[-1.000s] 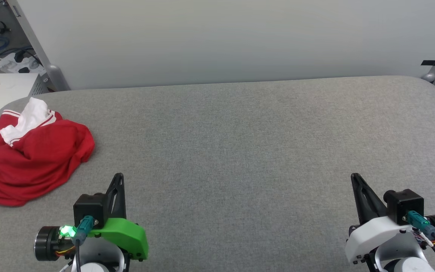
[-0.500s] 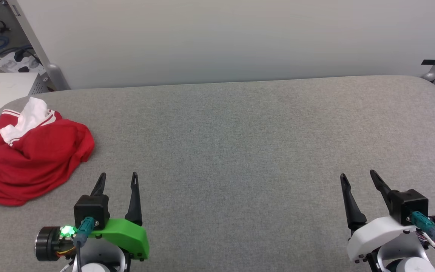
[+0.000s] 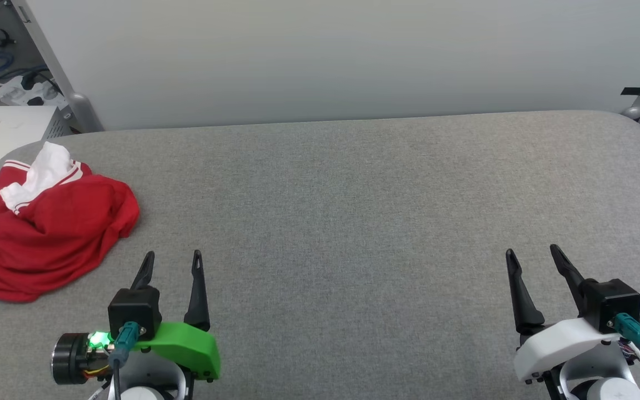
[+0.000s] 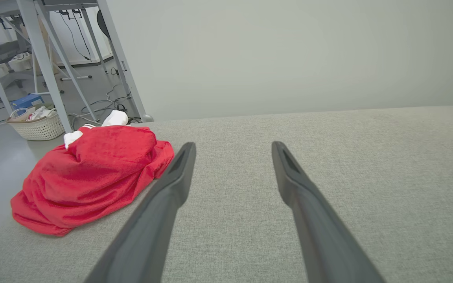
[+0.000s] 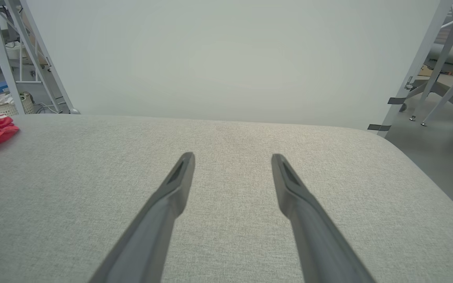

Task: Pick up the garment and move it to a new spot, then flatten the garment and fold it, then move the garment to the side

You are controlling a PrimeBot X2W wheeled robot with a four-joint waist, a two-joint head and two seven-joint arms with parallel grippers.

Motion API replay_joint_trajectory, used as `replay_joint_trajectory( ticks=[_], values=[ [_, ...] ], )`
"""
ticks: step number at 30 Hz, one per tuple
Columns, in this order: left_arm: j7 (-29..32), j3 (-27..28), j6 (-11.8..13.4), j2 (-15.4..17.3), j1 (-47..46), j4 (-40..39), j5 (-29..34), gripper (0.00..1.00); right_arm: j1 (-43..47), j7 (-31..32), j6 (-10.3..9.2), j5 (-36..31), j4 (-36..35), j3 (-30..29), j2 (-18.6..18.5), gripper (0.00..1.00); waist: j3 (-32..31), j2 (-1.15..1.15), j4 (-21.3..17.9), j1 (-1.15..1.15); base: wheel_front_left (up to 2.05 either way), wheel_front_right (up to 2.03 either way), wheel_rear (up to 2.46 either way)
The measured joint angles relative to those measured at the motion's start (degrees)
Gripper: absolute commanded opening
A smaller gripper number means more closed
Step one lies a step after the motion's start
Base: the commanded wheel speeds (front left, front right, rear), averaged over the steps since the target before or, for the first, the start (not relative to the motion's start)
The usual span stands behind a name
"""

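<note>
At the table's (image 3: 353,183) near edge, left gripper (image 3: 173,254) and right gripper (image 3: 531,249) have just opened empty fingers (image 3: 198,291) wide, ready for the garment (image 3: 48,233).

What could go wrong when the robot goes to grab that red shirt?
1. The shirt lies bunched at the table's left edge; a nudge from the open left claw might push it off.
2. Crumpled like that, the claw may pinch several layers, so it won't spread flat.
3. The right claw sits far off, slow to help.
</note>
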Motion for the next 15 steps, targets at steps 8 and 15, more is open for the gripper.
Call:
replay_joint_trajectory(
  ticks=[8,15],
  values=[
    [-0.9,-0.1,0.1,0.0,0.0,-0.2,-0.3,1.00,0.1,-0.9,0.00,0.5,-0.9,0.2,0.0,1.00,-0.1,0.00,0.1,0.00,0.00,0.00,0.00],
    [-1.9,-0.1,0.1,0.0,0.1,-0.3,-0.4,1.00,0.8,-1.6,0.00,0.7,-1.5,0.2,0.0,1.00,-0.1,0.00,0.3,0.00,0.00,0.00,0.00]
  ],
)
